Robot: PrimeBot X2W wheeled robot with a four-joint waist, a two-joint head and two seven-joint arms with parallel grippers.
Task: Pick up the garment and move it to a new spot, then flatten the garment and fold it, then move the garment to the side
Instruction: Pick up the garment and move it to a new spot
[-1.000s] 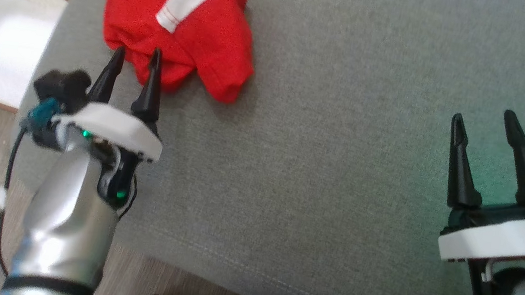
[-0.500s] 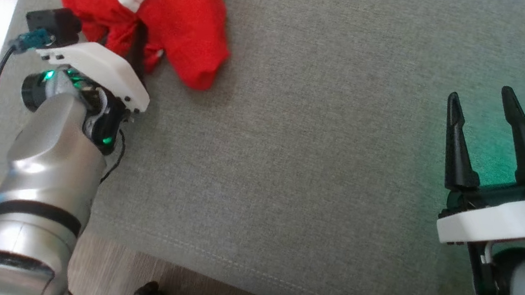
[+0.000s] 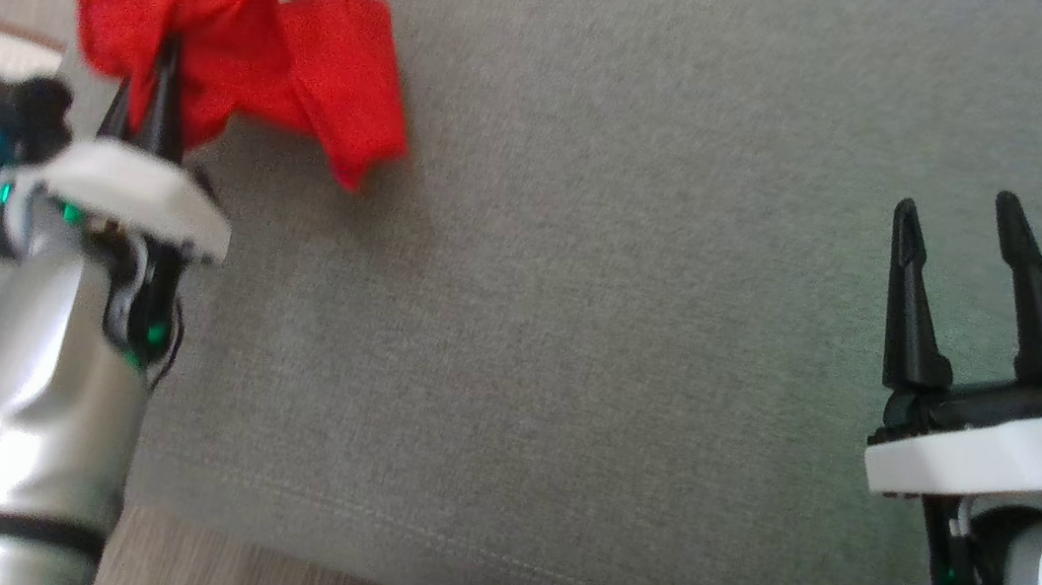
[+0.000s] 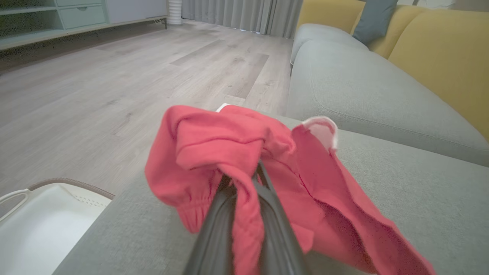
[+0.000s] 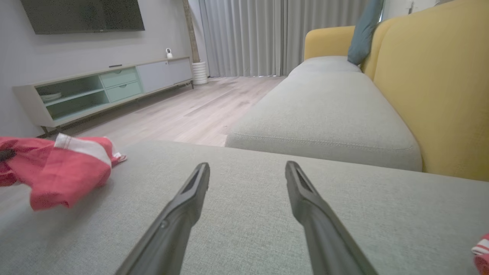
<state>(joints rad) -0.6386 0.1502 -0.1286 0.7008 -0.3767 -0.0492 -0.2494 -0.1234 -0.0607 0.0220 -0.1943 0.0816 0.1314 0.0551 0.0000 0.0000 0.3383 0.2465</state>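
Left fingers (image 4: 216, 225): pinched shut on bunched red garment (image 3: 310, 68), which trailed onto grey sofa (image 3: 624, 345).
Right fingers (image 3: 913, 301): spread wide, empty.

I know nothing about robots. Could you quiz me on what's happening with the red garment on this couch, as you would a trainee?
1. True or false: the right gripper is open and empty.
2. What grips the garment? A) left gripper B) right gripper C) both
3. Fill in: the garment is red with ___ patches.
Key: 1 true; 2 A; 3 white.
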